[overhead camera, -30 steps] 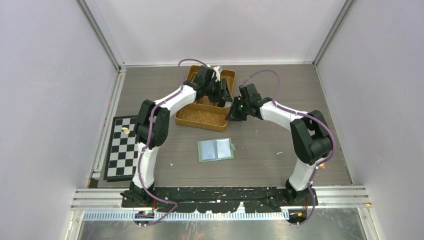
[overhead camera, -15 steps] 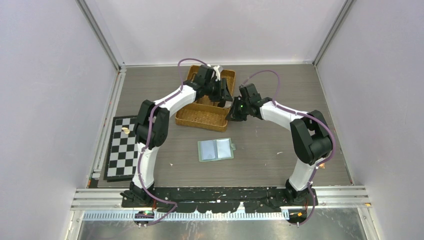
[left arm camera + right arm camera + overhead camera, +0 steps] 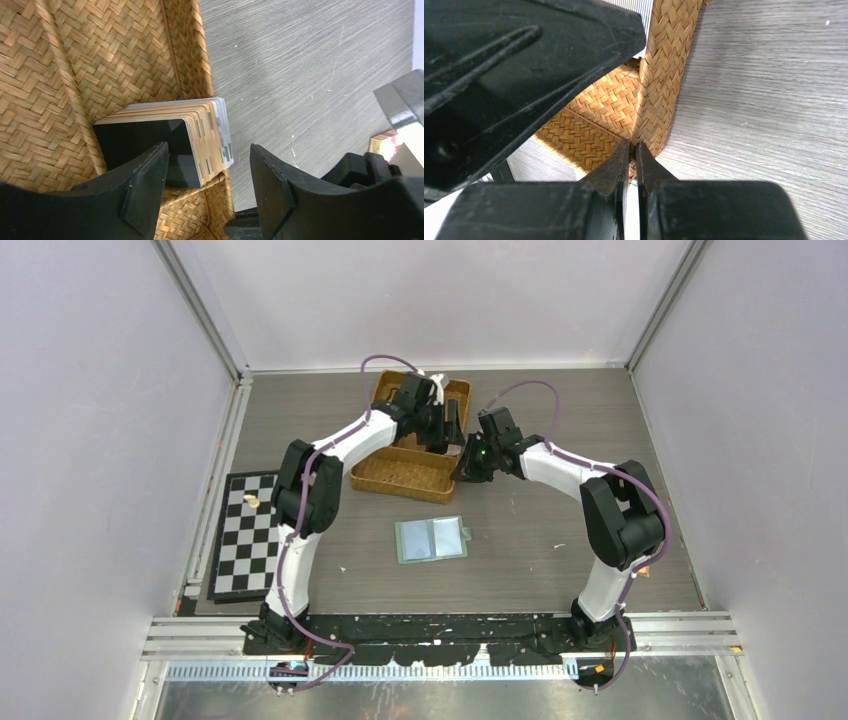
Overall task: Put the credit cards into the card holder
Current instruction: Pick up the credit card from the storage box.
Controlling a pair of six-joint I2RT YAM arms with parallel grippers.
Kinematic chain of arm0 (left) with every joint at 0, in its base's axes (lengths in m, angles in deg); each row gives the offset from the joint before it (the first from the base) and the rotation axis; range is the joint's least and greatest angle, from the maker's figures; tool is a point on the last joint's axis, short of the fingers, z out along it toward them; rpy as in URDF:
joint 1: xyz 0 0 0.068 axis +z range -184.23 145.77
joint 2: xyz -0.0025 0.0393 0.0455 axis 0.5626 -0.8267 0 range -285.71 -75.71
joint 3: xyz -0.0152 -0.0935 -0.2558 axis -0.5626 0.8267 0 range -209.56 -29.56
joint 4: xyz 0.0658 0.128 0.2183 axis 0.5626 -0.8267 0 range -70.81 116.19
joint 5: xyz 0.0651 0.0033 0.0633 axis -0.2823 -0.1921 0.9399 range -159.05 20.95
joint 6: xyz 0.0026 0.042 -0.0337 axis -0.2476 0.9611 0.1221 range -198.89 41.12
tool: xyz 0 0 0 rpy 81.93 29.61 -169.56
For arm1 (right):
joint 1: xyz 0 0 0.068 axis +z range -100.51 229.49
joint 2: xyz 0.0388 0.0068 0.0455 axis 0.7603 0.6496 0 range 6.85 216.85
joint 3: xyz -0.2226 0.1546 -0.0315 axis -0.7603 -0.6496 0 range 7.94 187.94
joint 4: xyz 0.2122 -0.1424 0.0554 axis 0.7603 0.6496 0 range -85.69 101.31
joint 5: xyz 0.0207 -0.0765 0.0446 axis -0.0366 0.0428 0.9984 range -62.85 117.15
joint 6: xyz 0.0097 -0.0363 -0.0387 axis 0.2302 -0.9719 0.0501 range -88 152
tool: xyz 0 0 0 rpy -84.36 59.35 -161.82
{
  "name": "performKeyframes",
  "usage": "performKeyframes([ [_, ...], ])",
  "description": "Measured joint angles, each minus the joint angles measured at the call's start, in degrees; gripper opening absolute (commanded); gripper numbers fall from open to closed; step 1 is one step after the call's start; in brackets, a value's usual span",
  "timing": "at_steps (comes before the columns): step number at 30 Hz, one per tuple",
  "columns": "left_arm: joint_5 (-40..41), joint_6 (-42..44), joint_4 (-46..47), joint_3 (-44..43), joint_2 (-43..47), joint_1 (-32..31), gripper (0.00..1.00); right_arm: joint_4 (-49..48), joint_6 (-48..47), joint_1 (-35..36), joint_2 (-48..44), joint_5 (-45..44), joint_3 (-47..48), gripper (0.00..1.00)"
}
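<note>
A stack of credit cards (image 3: 170,142) stands on edge in the corner of a woven brown tray (image 3: 400,476), with a dark card facing out. My left gripper (image 3: 207,172) is open and straddles the stack: one finger (image 3: 142,187) is in front of the dark card and the other (image 3: 272,187) is outside the tray wall. I see no contact between this gripper and the stack. My right gripper (image 3: 633,148) is shut on the tray's wall (image 3: 664,75) at the near right corner. The card holder (image 3: 432,539) lies unfolded on the table, nearer the arm bases, apart from both grippers.
A checkerboard (image 3: 245,535) lies at the left edge of the table with a small pale piece (image 3: 253,501) on it. Both arms meet over the tray's right side. Enclosure walls stand on three sides.
My left gripper's jaws have opened wider, and its wrist has shifted slightly over the tray. The right arm, tray and card holder have not moved.
</note>
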Motion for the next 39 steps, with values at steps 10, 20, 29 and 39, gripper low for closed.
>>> performKeyframes([
  [10, 5.0, 4.0, -3.4, -3.2, -2.7, -0.9, 0.75, 0.0, 0.0, 0.0, 0.0, 0.0, 0.0, 0.01],
  [20, 5.1, 5.1, -4.8, -4.8, -3.5, -1.4, 0.74, -0.2, 0.1, 0.0, 0.0, 0.1, -0.1, 0.01],
  [29, 1.8, 3.2, -1.0, -2.3, -2.5, -0.8, 0.73, -0.3, 0.2, 0.0, 0.0, 0.1, -0.2, 0.0],
  [39, -0.7, 0.8, 2.0, 0.3, -0.9, -0.8, 0.7, -0.4, 0.3, 0.0, 0.0, 0.3, -0.2, 0.01],
])
